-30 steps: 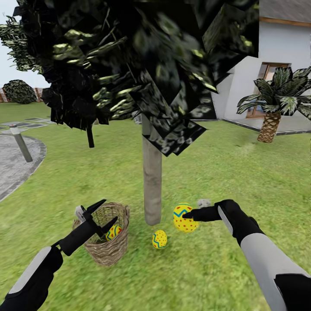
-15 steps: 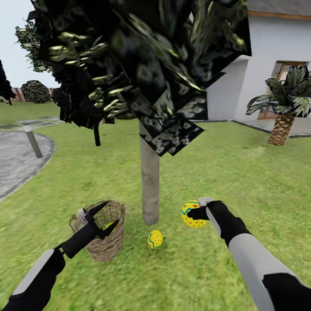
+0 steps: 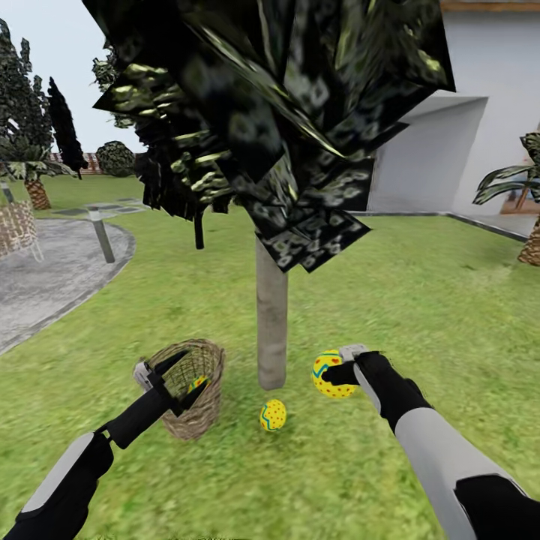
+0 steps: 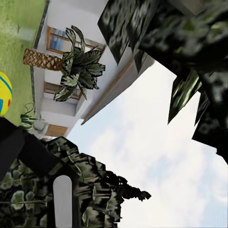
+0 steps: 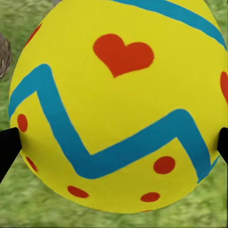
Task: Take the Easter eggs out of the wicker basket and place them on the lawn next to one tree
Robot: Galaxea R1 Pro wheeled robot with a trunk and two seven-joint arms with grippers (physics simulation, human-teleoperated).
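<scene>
The tree's pale trunk (image 3: pixel 271 322) rises from the lawn (image 3: pixel 390 300) mid-view. Left of it stands the wicker basket (image 3: pixel 201 409), with one Easter egg (image 3: pixel 198 383) partly seen inside. My left gripper (image 3: pixel 196 369) hovers open over the basket's mouth. A second egg (image 3: pixel 273 415) lies on the grass at the trunk's foot. My right gripper (image 3: pixel 339 373) is shut on the third egg (image 3: pixel 327 373), held just right of the trunk above the grass. In the right wrist view that egg (image 5: pixel 118 95) sits between both fingertips (image 5: pixel 7 147).
Dark leaf clumps (image 3: pixel 285 112) hang low over the trunk. A grey patio (image 3: pixel 52 277) with a short post (image 3: pixel 101 236) lies at the left, a woven bench (image 3: pixel 15 225) at its edge. The white house (image 3: pixel 435 165) and a palm (image 3: pixel 529 225) stand at the right.
The head view has swung left, bringing more patio and the bench into sight. The right gripper keeps its egg beside the trunk. The left gripper stays over the basket.
</scene>
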